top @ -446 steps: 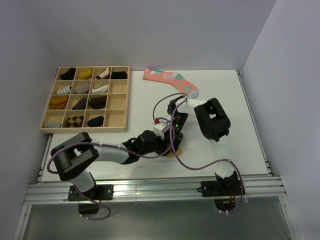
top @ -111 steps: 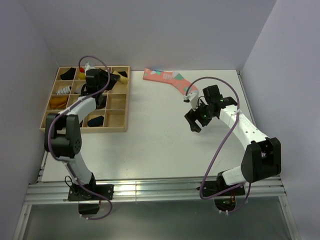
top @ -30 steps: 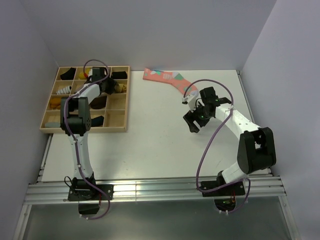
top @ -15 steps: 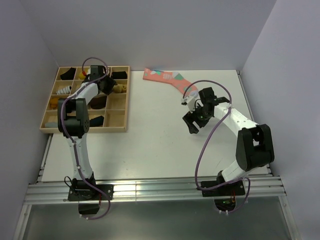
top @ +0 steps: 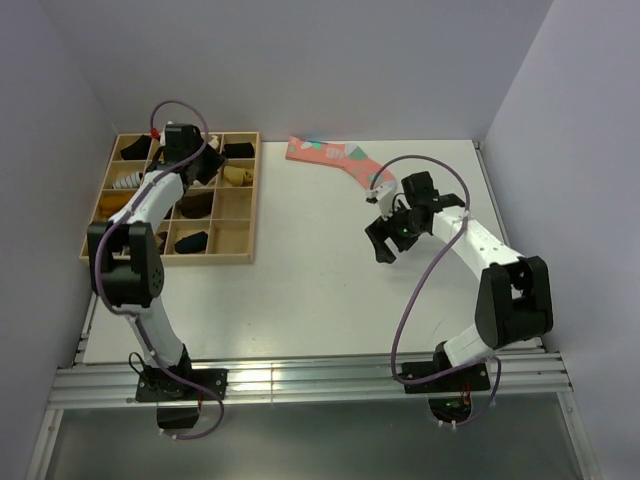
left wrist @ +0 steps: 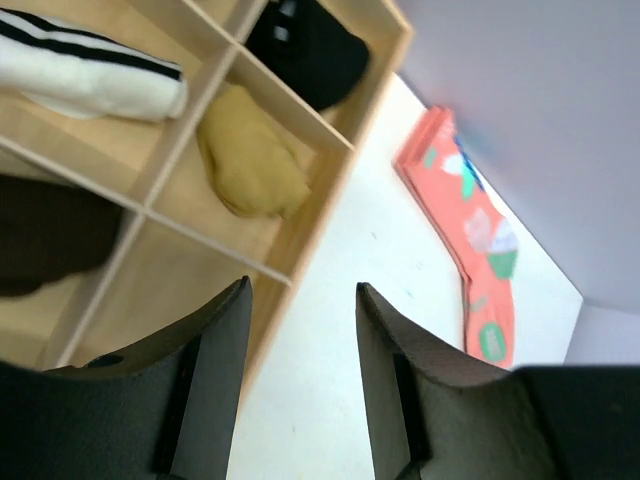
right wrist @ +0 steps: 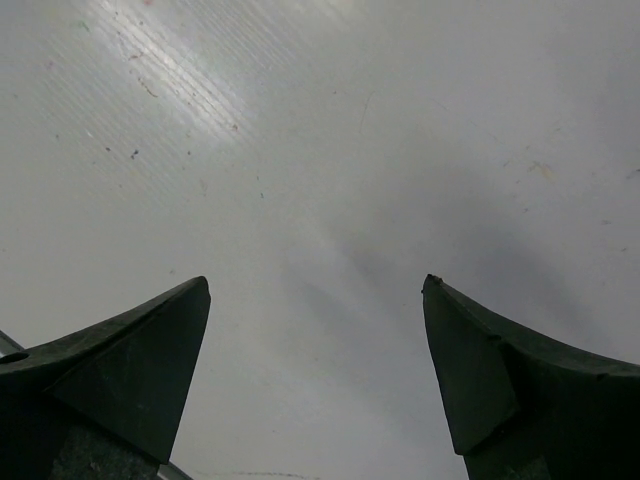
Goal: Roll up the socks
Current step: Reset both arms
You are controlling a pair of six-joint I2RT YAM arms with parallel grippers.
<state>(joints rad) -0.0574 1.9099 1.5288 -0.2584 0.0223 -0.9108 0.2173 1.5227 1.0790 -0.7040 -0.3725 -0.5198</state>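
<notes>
Tray (top: 253,205), wood, 16 cells in a 4x4 grid, sits on the table (top: 300,290). L arm crosses over it in top view and hides a few cells from you. Mustard-tan sock (left wrist: 250,165) is balled up in tray's right column, 2nd cell from far edge. Can't tell if the black crew sock is wrapped inside it. Around it you get 1 black roll (left wrist: 310,45) in the far-right corner cell, 1 white roll w/ black stripes (left wrist: 90,75) one cell left, and 1 dark brown roll (left wrist: 40,235) nearer. One pink sock (top: 335,160) lies flat, right of tray's far corner. Left gripper (left wrist: 300,295) hangs over tray's right rim, jaws apart, nothing in them. Right gripper (right wrist: 315,285) is well right of tray, low over bare table, jaws spread wide, holding nothing.
</notes>
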